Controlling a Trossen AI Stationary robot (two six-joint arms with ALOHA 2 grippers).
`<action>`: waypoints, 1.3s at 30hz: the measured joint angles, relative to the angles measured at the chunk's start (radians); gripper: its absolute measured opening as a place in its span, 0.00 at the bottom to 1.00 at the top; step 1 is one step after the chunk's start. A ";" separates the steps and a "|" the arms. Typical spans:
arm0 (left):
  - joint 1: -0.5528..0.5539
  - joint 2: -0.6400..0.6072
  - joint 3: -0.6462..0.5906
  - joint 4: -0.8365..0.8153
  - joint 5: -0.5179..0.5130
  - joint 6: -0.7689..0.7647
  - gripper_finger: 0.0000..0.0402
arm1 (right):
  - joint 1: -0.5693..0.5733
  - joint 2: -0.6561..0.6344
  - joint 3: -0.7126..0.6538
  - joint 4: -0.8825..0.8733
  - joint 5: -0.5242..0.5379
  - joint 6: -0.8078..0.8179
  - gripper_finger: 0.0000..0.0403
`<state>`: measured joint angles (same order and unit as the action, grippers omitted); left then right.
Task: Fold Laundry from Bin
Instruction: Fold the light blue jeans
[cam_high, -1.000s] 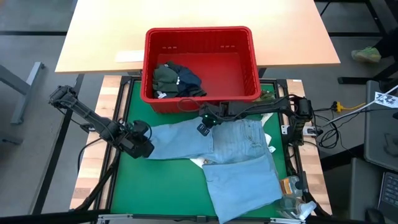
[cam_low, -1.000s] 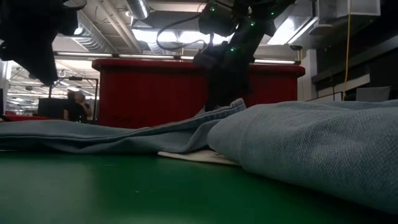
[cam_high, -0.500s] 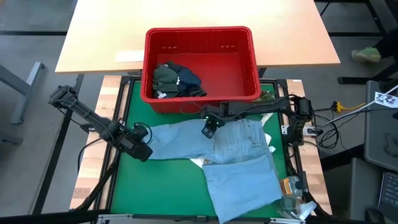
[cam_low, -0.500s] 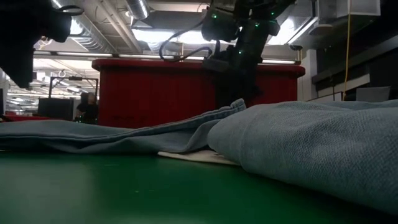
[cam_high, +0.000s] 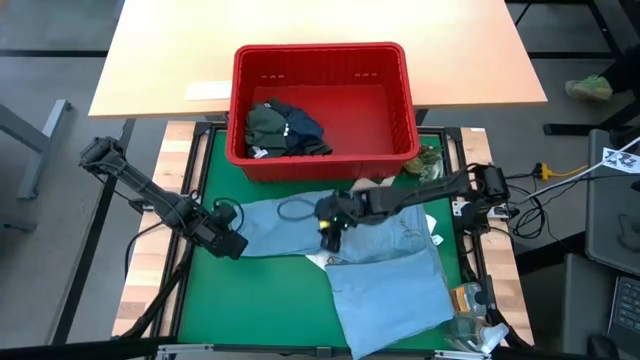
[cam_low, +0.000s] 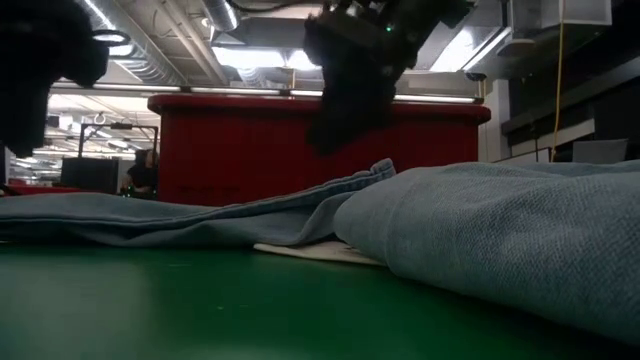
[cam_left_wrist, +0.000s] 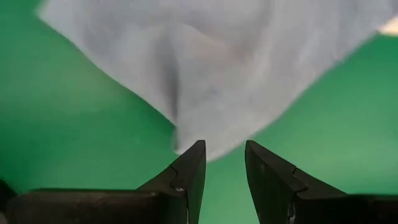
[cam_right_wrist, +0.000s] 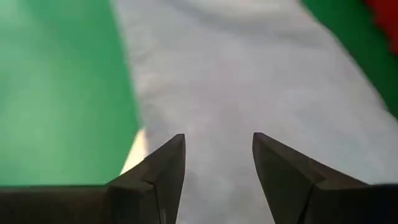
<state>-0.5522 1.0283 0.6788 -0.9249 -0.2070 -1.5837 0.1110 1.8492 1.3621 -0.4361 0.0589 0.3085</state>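
High view. Red bin (cam_high: 322, 60) at upper centre, straddling the tan tabletop (cam_high: 160, 50) and the green mat (cam_high: 250, 300). Inside it, toward its left half: a dark olive-green garment (cam_high: 266, 122) and a navy one (cam_high: 300, 128) bunched together, not yet taken out. Below the bin, a light blue garment (cam_high: 380, 255) lies spread on the mat: one section runs left across mid-frame, a second runs to the lower right, and a scrap of white cloth (cam_high: 318, 261) shows under it at centre. Left gripper (cam_high: 232, 243) at left of centre, at the left tip of the blue garment. Right gripper (cam_high: 328, 222) at centre, above the garment's middle.

Low view. Blue cloth fills the right and runs low across the left, with a raised ridge at centre; the bin wall stands behind it. A dark gripper hangs above the ridge at upper centre, apart from the cloth. A person stands far back at left.

Left wrist view. Left gripper fingers (cam_left_wrist: 189, 168) parted, nothing between them; the pale cloth tip lies just beyond, over green mat.

Right wrist view. Right gripper fingers (cam_right_wrist: 163, 163) about half open and empty, pale cloth directly beneath.

Progress, as judged: early. One garment is out and laid partly flat but still rumpled, with no neat fold visible; at least two items remain in the bin.
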 joint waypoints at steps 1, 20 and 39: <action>-0.005 0.000 -0.005 0.022 0.012 0.014 0.27 | 0.013 0.006 0.000 0.025 0.000 -0.025 0.46; -0.203 0.262 -0.012 0.286 -0.020 0.001 0.27 | 0.017 0.035 0.000 0.162 0.028 -0.107 0.46; -0.112 0.413 -0.012 0.280 -0.119 0.176 0.27 | 0.019 0.035 0.000 0.160 0.029 -0.107 0.46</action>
<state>-0.6645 1.4408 0.6666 -0.6450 -0.3256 -1.4072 0.1303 1.8839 1.3617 -0.2756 0.0883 0.2016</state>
